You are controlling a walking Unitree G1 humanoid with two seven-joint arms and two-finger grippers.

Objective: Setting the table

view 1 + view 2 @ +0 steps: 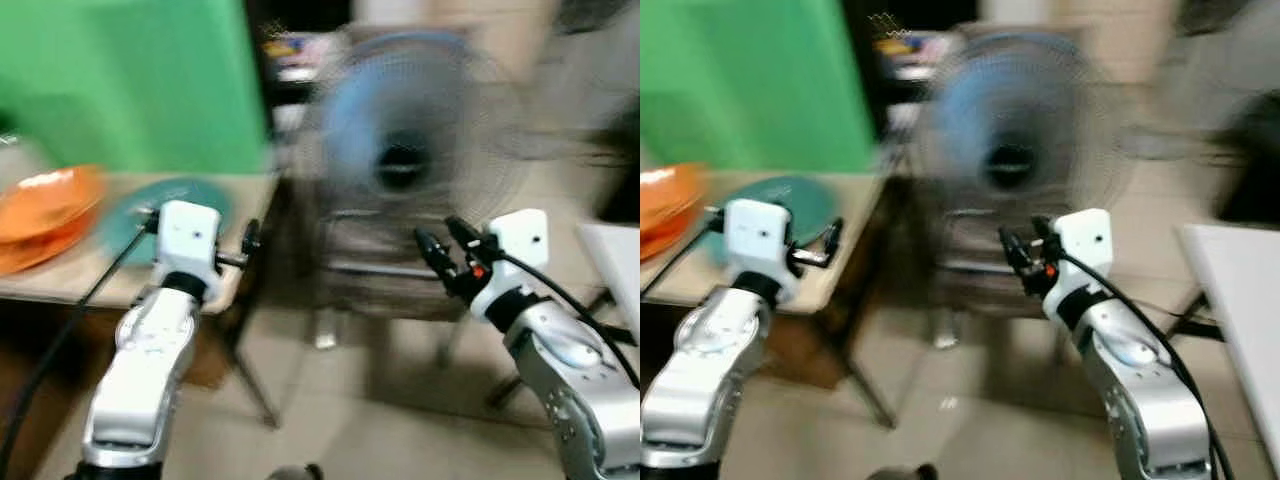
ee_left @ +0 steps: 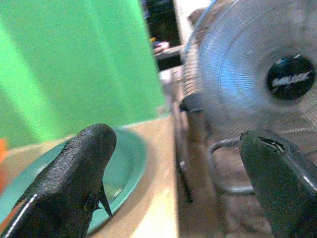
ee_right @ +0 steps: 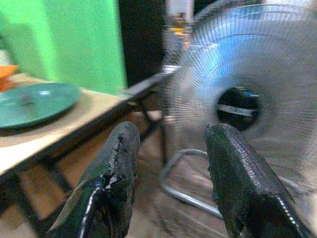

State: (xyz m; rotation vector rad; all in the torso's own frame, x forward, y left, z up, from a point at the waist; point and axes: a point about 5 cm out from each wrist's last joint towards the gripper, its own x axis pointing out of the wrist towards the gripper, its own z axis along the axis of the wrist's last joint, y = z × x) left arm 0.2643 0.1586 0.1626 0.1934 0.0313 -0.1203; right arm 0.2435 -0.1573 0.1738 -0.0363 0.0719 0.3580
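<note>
Head views blurred. Round teal plate (image 1: 165,212) lies flat on the pale matte surface (image 1: 60,275) at left, near its right edge; a glossy orange bowl (image 1: 45,205) sits farther left. Left gripper (image 2: 173,163) hovers over that edge, textured black fingers (image 2: 74,178) spread, empty. Right gripper (image 3: 171,163) hangs apart before a wire-grilled blue fan (image 1: 410,140), fingers parted, empty. Green wall (image 1: 130,80) behind.

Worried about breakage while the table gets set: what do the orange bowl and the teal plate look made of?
The shiny orange bowl looks like glossy plastic, given its bright uniform colour, though blur leaves that open. The round teal plate shows soft highlights on a smooth surface: plastic or melamine, possibly glazed ceramic.
</note>
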